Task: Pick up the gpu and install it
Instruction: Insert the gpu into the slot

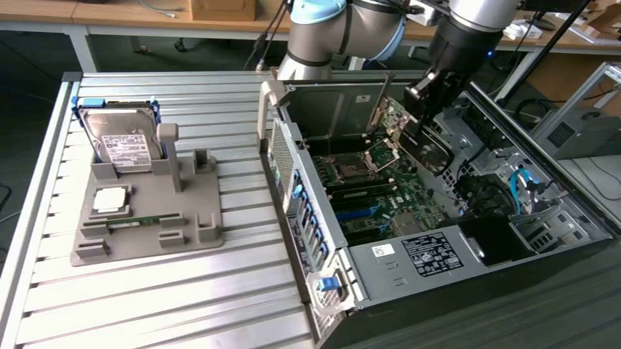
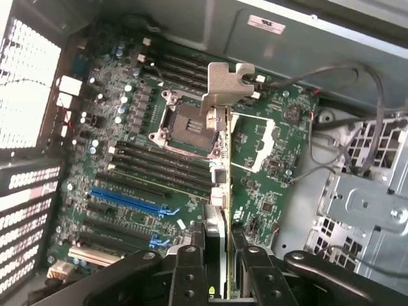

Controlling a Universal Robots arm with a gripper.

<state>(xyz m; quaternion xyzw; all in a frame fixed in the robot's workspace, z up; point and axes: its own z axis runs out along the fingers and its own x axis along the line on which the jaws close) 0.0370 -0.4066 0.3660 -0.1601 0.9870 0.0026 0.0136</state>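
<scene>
The gpu [image 1: 406,134] is a thin card with a green circuit face, hanging inside the open computer case [image 1: 321,240] above the motherboard [image 1: 374,193]. My gripper [image 1: 424,109] is shut on its upper edge. In the wrist view the gpu [image 2: 261,172] runs away from my gripper [image 2: 220,274], almost edge-on between the two black fingers [image 2: 190,271]. Its silver metal bracket [image 2: 228,83] is at the far end. The card hovers over the motherboard [image 2: 127,159], near the processor socket [image 2: 182,121] and the black memory slots.
A grey fixture [image 1: 145,218] on the slatted table at the exterior view's left holds a silver hard drive [image 1: 121,142], a square chip [image 1: 110,198] and a slim memory stick [image 1: 145,218]. Blue expansion slots [image 2: 131,201], cables [image 2: 344,83] and a metal drive cage [image 2: 363,204] crowd the case.
</scene>
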